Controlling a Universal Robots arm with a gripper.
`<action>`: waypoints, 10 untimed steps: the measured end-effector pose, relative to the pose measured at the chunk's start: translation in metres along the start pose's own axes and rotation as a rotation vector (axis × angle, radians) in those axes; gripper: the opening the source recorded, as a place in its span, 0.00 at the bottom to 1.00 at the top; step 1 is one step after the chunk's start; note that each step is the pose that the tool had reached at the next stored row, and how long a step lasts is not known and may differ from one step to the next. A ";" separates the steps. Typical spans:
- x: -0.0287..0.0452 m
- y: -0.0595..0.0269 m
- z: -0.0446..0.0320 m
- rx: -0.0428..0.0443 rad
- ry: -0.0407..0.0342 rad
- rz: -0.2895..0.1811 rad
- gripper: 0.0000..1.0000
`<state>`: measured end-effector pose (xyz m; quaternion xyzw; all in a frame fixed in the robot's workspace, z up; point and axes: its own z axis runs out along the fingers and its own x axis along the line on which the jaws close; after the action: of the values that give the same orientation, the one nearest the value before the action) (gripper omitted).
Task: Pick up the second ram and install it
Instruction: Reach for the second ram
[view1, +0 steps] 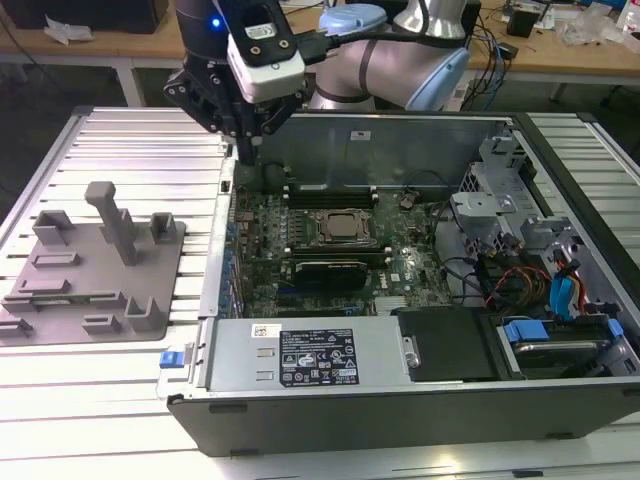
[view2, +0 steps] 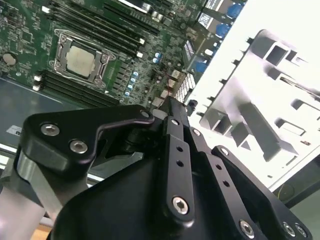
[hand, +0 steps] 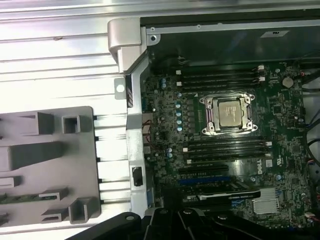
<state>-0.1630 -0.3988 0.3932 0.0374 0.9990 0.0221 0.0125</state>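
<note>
so the pick-up half of the job is the one in hand, and it has not yet begun in earnest. the second ram (hand: 25, 198) lies flat in a slot of the grey holder (view1: 150, 275), showing as a thin green strip in the first wrist view. the holder sits on the ribbed table (view1: 120, 140) just beside the open computer case (view1: 400, 130), on the exterior view's left. nothing touches the ram.

the gripper (view1: 245, 145) hangs above the case wall nearest the holder, at the far corner, roughly over the line where case and table meet. it is well apart from the ram and high above both the holder and the circuit board (hand: 165, 150). in the second wrist view the gripper (view2: 170, 104) looks drawn narrow, its two sides meeting at the tip with nothing green caught there, so i judge it empty.

inside the case, long black memory slots (hand: 220, 80) run on either side of the processor socket (hand: 229, 114). i cannot tell which slot is free.

as a judgement, taking the ram calls for the gripper to widen, line up across the ram's thin edge, and come straight down among the holder's posts without knocking them.
</note>
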 end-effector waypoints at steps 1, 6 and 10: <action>0.0021 -0.0002 -0.0001 0.0000 0.0000 0.000 0.08; 0.0195 -0.0015 -0.0006 0.0001 0.0000 0.000 0.08; 0.0283 -0.0021 -0.0008 0.0000 -0.0001 0.000 0.08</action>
<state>-0.1914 -0.3989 0.3932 0.0374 0.9990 0.0221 0.0126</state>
